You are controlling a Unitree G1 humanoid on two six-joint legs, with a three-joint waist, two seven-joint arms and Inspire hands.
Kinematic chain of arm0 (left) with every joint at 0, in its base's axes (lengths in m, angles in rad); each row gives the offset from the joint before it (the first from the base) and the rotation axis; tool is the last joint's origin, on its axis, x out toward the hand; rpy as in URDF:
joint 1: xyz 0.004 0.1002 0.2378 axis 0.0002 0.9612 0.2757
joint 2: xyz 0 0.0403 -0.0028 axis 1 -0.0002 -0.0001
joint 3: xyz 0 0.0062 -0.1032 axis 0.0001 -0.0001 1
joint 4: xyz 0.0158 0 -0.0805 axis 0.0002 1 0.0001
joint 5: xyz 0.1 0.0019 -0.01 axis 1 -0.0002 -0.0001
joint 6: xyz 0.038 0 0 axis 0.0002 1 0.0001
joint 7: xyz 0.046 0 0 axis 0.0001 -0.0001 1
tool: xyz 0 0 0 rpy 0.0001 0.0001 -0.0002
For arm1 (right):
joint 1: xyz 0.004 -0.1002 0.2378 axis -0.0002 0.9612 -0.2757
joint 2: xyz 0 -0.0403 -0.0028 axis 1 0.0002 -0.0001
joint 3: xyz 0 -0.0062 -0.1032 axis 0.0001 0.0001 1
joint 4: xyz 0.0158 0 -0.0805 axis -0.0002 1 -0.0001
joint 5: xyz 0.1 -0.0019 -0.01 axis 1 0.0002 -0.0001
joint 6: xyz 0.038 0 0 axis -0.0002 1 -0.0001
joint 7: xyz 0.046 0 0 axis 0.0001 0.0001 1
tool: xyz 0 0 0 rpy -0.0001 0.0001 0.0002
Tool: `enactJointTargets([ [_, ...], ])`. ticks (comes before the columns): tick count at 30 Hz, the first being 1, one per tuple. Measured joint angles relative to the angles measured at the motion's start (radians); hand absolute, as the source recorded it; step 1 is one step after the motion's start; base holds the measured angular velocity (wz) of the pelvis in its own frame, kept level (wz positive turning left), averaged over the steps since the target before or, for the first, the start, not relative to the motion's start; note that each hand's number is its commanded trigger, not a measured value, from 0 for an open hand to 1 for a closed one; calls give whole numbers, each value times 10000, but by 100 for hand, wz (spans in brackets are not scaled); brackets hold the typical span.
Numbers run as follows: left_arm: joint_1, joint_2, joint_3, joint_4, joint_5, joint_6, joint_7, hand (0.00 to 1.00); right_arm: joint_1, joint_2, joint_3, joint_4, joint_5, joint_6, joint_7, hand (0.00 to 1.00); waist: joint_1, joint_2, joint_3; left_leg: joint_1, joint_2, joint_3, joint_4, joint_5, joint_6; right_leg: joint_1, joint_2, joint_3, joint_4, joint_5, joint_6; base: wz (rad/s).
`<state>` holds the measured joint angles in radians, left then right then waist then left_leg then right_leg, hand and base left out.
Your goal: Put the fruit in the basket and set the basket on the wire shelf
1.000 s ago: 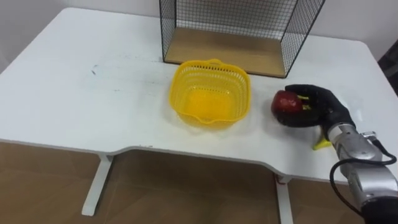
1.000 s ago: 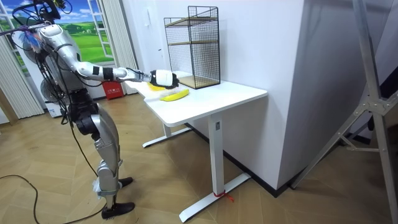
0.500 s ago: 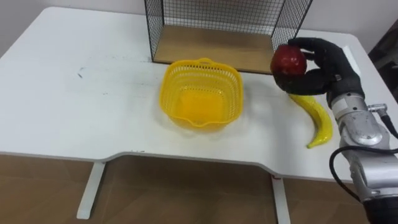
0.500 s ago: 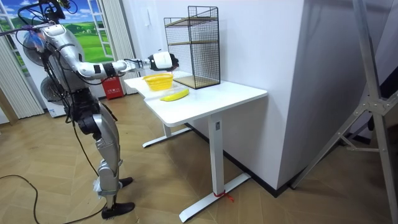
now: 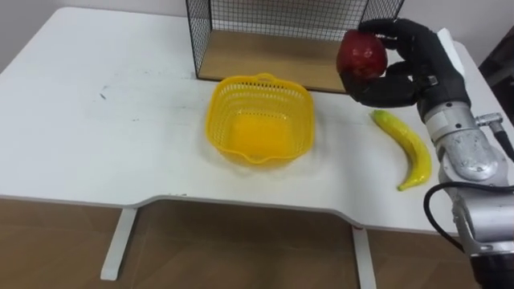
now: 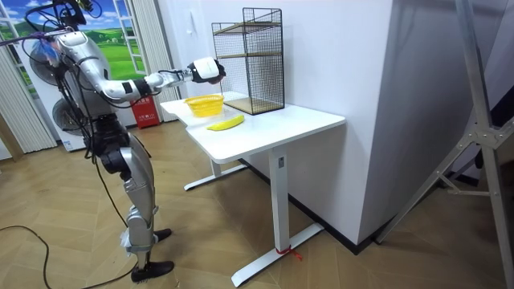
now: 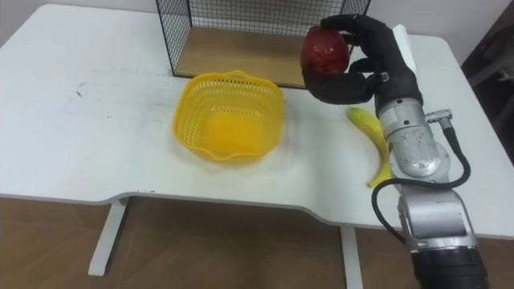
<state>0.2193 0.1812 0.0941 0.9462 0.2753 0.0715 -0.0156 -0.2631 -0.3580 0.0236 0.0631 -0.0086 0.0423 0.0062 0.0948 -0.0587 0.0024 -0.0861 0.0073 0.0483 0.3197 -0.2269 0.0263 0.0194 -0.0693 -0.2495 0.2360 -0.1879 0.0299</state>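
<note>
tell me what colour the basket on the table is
Yellow: the basket is a bright yellow lattice, seen best in the left eye view.

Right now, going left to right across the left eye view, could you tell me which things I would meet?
Basket → apple, held in the right hand → banana. The wire shelf overlaps several, so I leave it out.

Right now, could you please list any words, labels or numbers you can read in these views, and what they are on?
None can be read: the basket, the apple in the right robot hand, the banana and the table carry no print.
The dark marks on the table are smudges, not letters.
</note>
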Motion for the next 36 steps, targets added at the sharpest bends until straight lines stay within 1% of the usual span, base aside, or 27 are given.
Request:
enactJointTargets([
  [3, -39, 2, -3, 0, 0, 1, 3, 0, 1, -1, 241, 1, -14, 2, 121, 100, 114, -52, 33, -11, -2, 0, 3, -1, 0, -5, -1, -2, -15, 1, 0, 0],
  [5, -135, 2, -11, 0, -19, 5, 3, 0, 0, 0, 334, 0, -31, 5, 237, 100, 218, -63, 39, -57, -2, -19, 14, -2, 0, -14, -2, -13, -12, 0, 0, 2],
  [11, -235, -8, -239, -22, -73, 30, -38, 0, 0, 149, 555, 1, -788, 19, 577, 100, 466, -19, 67, -123, -21, -87, 74, -4, 0, -19, -5, -15, -2, 0, 0, 2],
  [13, -275, -8, -236, -21, -73, 28, -49, 0, 0, 159, 707, 0, -843, 18, 694, 100, 490, -17, 67, -137, -22, -102, 89, -4, 0, -18, -5, -23, 7, 0, 0, 0],
  [17, -328, -8, -292, -14, -88, 7, -145, 0, -1, 356, 792, 0, -838, 18, 1039, 100, 508, -17, 67, -141, -34, -111, 100, -4, 0, -8, -8, -22, 8, 0, 0, 0],
  [19, -327, -8, -385, 1, -88, -10, -161, 0, -1, 393, 817, 0, -842, 18, 1122, 100, 520, -3, 77, -138, -38, -112, 98, -3, 1, -3, -10, -15, 10, 0, 0, 0],
  [27, -377, -9, -417, 57, -105, -150, -247, 0, 0, 399, 1230, 47, -1139, 18, 1306, 100, 519, 30, 102, -142, -38, -108, 75, -3, 1, 0, -11, -3, 12, 0, 1, 0],
  [30, -351, -9, -416, 60, -96, -149, -256, 0, 0, 397, 1369, 202, -1143, 17, 1408, 100, 534, 30, 102, -141, -35, -110, 78, -3, 1, 2, -10, -9, 12, 0, 1, 0],
  [33, -316, -4, -407, 54, -67, -104, -358, 0, 1, 398, 1742, 460, -1436, 64, 1735, 100, 555, 38, 109, -159, -31, -110, 85, -3, 1, -16, -11, -22, 11, -2, 3, 0],
  [36, -287, -6, -397, -56, -61, -62, -404, 0, 1, 399, 1793, 492, -1624, 146, 1958, 100, 604, 35, 109, -175, -33, -123, 86, -3, 1, -27, -11, -25, 14, -4, 7, 0],
])
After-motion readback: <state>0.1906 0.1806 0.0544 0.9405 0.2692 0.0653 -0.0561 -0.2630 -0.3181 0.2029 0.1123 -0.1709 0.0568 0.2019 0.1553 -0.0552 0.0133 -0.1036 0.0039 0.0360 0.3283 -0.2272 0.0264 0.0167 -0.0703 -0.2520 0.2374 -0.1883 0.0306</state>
